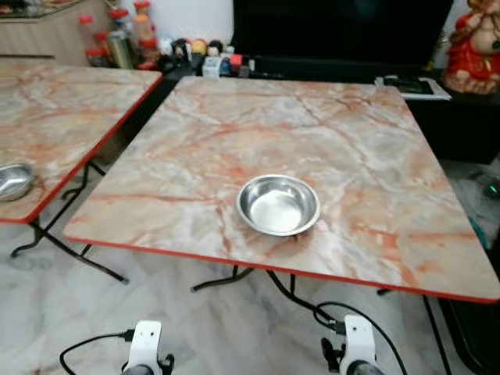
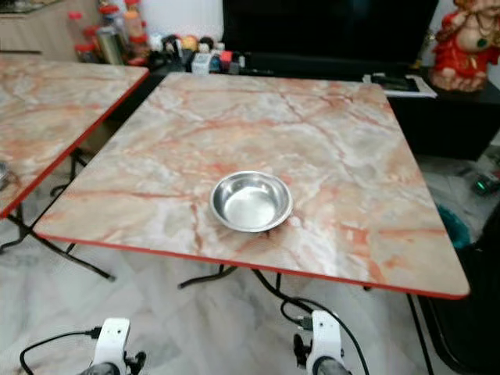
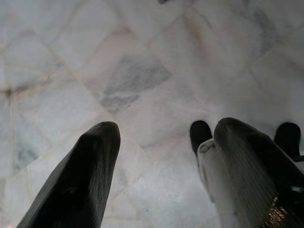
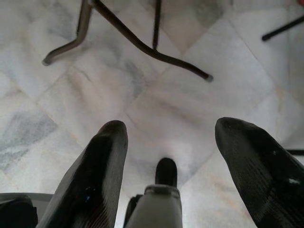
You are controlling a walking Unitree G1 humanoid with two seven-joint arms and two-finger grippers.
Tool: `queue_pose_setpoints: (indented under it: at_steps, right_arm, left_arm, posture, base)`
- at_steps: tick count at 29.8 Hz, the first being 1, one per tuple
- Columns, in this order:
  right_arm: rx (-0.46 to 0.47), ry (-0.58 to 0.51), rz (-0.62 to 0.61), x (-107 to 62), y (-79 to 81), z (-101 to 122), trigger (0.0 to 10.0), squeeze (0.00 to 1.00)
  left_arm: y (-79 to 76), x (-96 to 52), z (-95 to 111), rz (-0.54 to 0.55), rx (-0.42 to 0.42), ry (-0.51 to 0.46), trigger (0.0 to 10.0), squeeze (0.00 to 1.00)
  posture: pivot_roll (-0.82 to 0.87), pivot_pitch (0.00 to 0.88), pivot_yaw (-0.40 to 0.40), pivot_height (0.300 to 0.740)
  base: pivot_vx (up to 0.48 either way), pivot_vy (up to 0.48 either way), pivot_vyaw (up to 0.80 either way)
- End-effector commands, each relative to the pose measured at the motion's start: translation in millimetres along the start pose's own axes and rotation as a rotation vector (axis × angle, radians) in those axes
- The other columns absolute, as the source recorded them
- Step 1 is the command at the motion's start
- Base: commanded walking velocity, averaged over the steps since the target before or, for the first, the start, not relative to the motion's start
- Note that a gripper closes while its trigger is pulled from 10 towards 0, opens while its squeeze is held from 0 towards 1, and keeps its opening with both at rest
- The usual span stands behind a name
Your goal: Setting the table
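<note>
Currently, head views: a steel bowl (image 1: 278, 205) sits upright on the marble-pattern table (image 1: 367, 141), near its front red edge and slightly left of centre. A second steel bowl (image 1: 14, 181) rests on the neighbouring table (image 1: 55, 117) to the robot's left, close to that table's near edge. Bottles and jars (image 1: 117, 35) crowd a counter behind, and a red figurine (image 1: 476, 43) stands far right.

Arms, head views: both wrists hang low in front of the table edge, above the floor, well apart from either bowl.

Left wrist view: the left gripper (image 3: 161, 156) points down at the pale marble floor (image 3: 142, 71); its fingers are spread, nothing between them.

Right wrist view: the right gripper (image 4: 171, 156) also faces the floor, fingers spread and empty, with the table legs (image 4: 142, 45) ahead.

Risk: the centre bowl lies near the front edge, so a rising arm could likely catch the rim or tabletop and push it off.

Risk, side bowl: reaching across the gap between tables may tip it, since smooth steel slides easily.
</note>
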State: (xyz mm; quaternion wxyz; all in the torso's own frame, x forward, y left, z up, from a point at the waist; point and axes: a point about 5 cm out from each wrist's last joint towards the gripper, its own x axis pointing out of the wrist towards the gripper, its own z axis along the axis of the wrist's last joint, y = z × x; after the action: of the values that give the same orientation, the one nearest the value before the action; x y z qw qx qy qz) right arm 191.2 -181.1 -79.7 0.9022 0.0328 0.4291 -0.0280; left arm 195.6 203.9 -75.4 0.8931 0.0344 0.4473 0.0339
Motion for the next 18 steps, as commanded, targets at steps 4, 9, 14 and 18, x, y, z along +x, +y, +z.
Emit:
queue_pose_setpoints:
  at_steps: [4, 9, 14, 18]
  right_arm:
    - [0.031, 0.003, 0.002, 0.2, 4.5, -1.3, 10.0, 0.00]
    - [0.017, -0.006, 0.010, 0.7, 5.7, 1.0, 10.0, 0.00]
    - [0.012, -0.008, 0.014, 0.7, 6.7, 1.1, 10.0, 0.00]
    - [0.014, -0.008, 0.016, 0.8, 7.4, 1.2, 10.0, 0.00]
  left_arm:
    - [5.0, -1.1, -7.0, 0.015, -0.006, 0.033, 10.0, 0.00]
    - [4.1, -1.4, -9.0, 0.014, -0.006, 0.038, 10.0, 0.00]
    - [3.5, -1.5, -9.7, 0.012, -0.002, 0.041, 10.0, 0.00]
    - [3.3, -1.5, -9.8, 0.011, -0.001, 0.041, 10.0, 0.00]
  posture:
    - [-0.05, 0.000, 0.029, 0.728]
    - [-0.05, 0.000, 0.032, 0.728]
    - [-0.05, 0.000, 0.032, 0.728]
    - [-0.05, 0.000, 0.034, 0.728]
  base:
    - [0.000, 0.285, 0.00]
    - [0.000, 0.286, -0.20]
    - [0.000, 0.289, 0.00]
    - [0.000, 0.287, 0.00]
